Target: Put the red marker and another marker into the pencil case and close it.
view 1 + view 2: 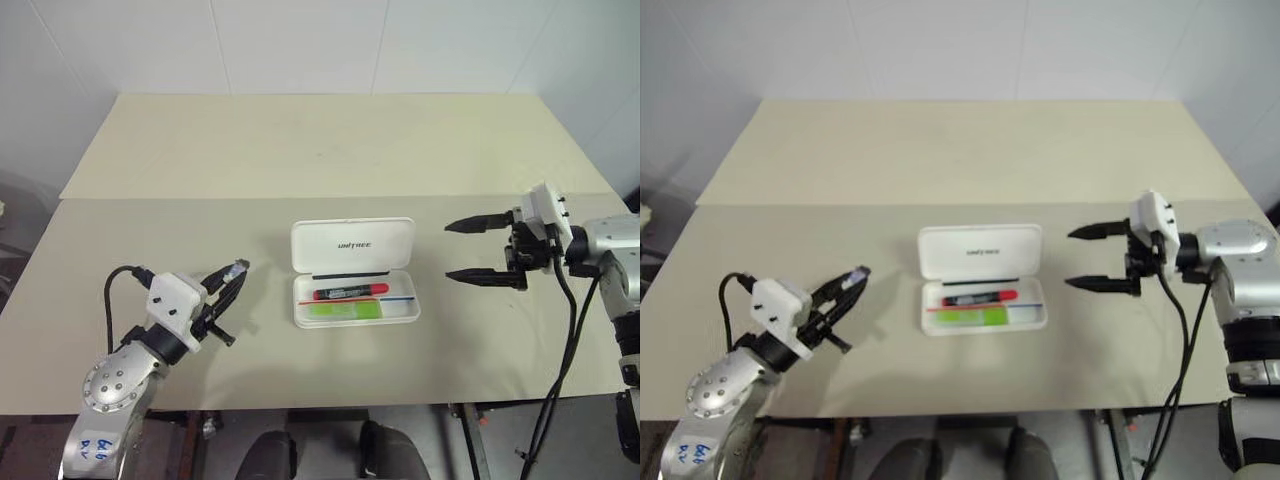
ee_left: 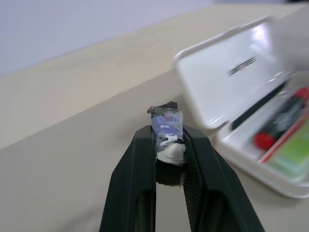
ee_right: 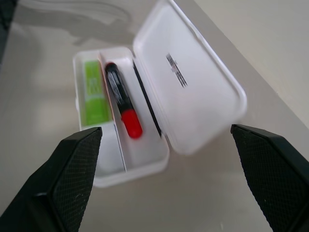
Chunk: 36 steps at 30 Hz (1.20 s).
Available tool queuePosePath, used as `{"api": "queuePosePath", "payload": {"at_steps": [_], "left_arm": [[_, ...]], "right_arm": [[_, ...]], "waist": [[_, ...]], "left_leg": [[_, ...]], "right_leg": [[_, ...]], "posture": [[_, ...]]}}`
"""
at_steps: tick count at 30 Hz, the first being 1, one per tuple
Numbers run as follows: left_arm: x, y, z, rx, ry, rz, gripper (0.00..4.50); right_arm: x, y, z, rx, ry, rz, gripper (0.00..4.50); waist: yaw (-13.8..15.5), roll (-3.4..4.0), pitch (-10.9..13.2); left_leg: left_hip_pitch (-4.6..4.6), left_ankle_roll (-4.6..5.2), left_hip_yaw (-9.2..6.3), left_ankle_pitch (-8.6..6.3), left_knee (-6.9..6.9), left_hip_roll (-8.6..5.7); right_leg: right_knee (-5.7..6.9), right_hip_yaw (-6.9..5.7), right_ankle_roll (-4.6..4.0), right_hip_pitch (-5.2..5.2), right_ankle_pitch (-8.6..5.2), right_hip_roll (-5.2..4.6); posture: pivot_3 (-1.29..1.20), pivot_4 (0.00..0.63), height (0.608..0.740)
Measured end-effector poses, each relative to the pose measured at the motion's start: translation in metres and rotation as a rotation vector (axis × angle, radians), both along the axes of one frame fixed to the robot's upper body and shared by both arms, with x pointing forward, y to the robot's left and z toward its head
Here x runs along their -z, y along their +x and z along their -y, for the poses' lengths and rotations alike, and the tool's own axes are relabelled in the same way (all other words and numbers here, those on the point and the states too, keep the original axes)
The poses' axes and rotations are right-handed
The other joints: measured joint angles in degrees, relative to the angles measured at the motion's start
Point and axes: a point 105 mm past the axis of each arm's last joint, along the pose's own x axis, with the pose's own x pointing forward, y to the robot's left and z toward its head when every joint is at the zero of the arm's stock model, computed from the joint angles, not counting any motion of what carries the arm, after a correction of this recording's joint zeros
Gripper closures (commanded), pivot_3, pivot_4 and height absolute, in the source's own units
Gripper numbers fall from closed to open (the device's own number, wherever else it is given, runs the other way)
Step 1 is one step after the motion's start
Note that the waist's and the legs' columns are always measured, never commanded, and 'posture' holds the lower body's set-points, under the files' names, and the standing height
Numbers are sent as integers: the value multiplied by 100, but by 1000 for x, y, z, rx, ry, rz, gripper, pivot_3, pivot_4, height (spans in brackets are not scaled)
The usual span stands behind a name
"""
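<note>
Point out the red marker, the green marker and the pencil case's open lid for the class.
red marker (image 1: 350,292): left eye view, on its black printed middle.
green marker (image 1: 343,311): left eye view, on its barrel's middle.
pencil case (image 1: 352,244): left eye view, on the open lid, by the lettering.

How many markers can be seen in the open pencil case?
2. The red marker lies in the tray of the pencil case, nearer the raised lid. The green marker lies beside it, nearer the front wall. Nothing seems hidden underneath.
</note>
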Motion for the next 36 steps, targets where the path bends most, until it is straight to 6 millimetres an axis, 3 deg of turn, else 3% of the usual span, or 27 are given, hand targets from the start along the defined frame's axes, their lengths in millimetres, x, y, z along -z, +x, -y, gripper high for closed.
{"api": "queuePosePath", "payload": {"at_steps": [7,16,22,28,36], "left_arm": [[-19,4,23,307,39,17,4079],[-30,18,67,596,54,-19,4079],[-21,38,92,662,64,-66,4079],[3,52,127,704,77,-131,4079],[19,54,165,782,148,-134,4079]], "right_arm": [[8,-8,21,97,-4,4,0],[11,-25,29,163,-3,9,0],[8,-35,33,202,-20,13,0],[8,-44,39,237,-26,4,0],[7,-51,31,225,-31,-11,0]], "waist": [[3,2,1],[7,1,1],[26,1,1],[58,-1,2],[92,-2,3]], "left_leg": [[2,0,7,0,10,-1],[2,1,12,0,27,-1],[2,2,13,1,28,-1],[-1,3,17,2,36,-2],[-3,4,17,2,49,0]], "right_leg": [[8,-2,1,3,0,2],[14,-1,4,8,2,3],[15,2,5,10,3,6],[12,1,10,11,5,7],[14,3,12,12,7,10]], "posture": [[0,150,740],[0,150,740],[0,150,740],[0,150,740],[0,150,740]]}}
